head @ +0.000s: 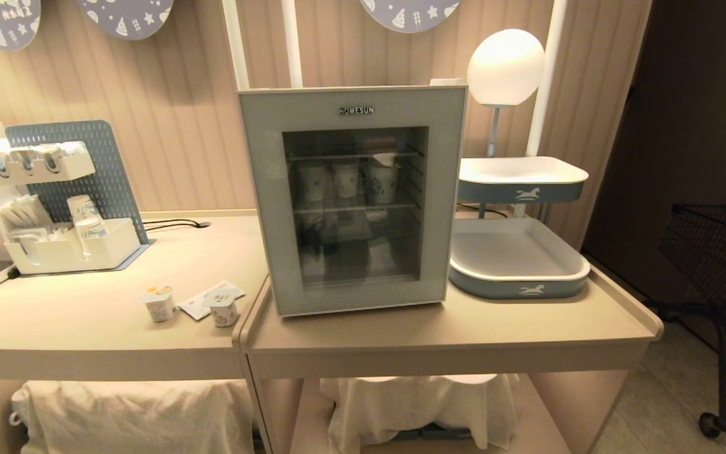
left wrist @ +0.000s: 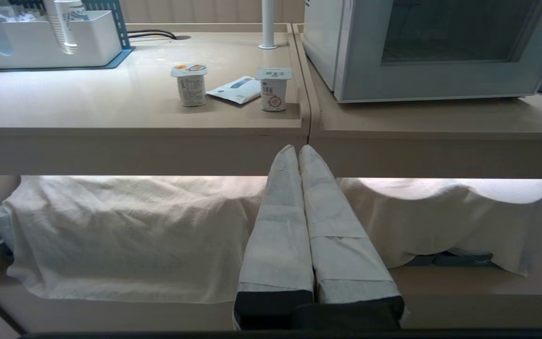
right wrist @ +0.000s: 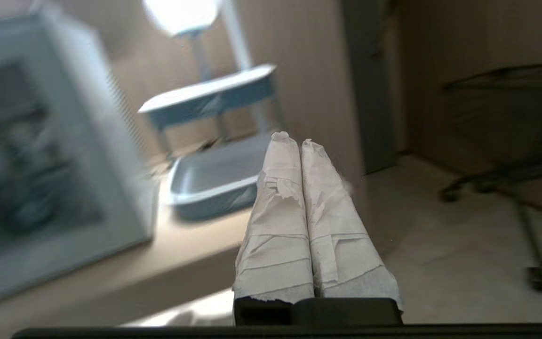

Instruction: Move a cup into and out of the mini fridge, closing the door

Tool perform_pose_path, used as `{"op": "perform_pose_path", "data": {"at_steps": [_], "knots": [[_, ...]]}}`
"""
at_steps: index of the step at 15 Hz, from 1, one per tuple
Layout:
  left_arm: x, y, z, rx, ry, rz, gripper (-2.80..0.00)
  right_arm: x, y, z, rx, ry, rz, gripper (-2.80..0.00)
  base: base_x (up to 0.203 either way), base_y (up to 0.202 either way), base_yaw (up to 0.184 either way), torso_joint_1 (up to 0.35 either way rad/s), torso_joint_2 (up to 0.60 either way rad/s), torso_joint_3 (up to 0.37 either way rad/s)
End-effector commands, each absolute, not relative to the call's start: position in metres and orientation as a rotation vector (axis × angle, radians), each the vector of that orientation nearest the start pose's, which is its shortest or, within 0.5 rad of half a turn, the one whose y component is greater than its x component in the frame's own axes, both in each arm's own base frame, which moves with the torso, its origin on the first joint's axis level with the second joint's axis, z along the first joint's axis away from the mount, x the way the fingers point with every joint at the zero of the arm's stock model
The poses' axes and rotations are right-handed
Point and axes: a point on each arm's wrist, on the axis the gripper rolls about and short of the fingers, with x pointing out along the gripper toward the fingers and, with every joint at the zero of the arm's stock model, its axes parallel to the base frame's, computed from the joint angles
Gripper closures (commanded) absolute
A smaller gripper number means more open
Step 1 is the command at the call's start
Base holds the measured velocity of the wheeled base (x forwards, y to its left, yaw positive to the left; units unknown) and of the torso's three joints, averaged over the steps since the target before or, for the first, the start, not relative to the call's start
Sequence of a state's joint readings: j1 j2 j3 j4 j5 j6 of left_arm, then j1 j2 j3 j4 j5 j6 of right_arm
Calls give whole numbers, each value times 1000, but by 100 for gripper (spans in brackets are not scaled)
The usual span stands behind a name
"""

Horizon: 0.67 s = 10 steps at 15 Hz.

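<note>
While standing on the right-hand beige laminate bench point(head: 432, 334): boxy white mini fridge point(left wrist: 320, 42), showing its pale grey-green framed glass door point(head: 261, 202) lying flush and closed. Holding, behind the dark glass, three white printed paper cups point(head: 383, 183) on the upper wire shelf point(head: 353, 208). Standing outside, on the neighbouring bench to the left: two small foil-lidded white pots point(head: 160, 304) beside a flat sachet point(head: 202, 302).

Left cloth-wrapped pincer point(left wrist: 298, 148): hanging below the bench edge, pointing at the white cloth point(left wrist: 125, 226) draped over the lower shelf, fingers pressed together, gripping nothing.

Right cloth-wrapped pincer point(right wrist: 294, 139): hovering off the right end of the bench, near the blue-and-white two-tier tray point(head: 517, 261), fingers likewise pressed together, carrying nothing.

Step in hand, judged: nothing showing mid-grasp; reading either as waiting before the door-opening or as resting after the closing, not telling which.

Next move, if opening: calling for a pincer reaching the door's free edge, no handle showing, then swinging it wide before lifting a cup upright off the wire shelf.
</note>
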<state>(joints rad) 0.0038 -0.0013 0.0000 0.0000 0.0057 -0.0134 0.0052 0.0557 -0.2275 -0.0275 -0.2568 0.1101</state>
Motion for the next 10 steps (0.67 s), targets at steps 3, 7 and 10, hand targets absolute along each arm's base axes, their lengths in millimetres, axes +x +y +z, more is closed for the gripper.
{"op": "perform_pose_path", "data": {"at_steps": [3, 7, 10], "knots": [[-23, 0, 75, -14, 1, 11, 0, -22, -3, 80, 76, -79, -135, 0, 0, 0, 0, 0, 0, 0], [-23, 0, 75, -14, 1, 11, 0, -23, 1, 75, -98, 5, 20, 0, 0, 0, 0, 0, 0, 0], [-23, 0, 75, -14, 1, 11, 0, -23, 0, 74, -41, 7, 14, 0, 0, 0, 0, 0, 0, 0]]}}
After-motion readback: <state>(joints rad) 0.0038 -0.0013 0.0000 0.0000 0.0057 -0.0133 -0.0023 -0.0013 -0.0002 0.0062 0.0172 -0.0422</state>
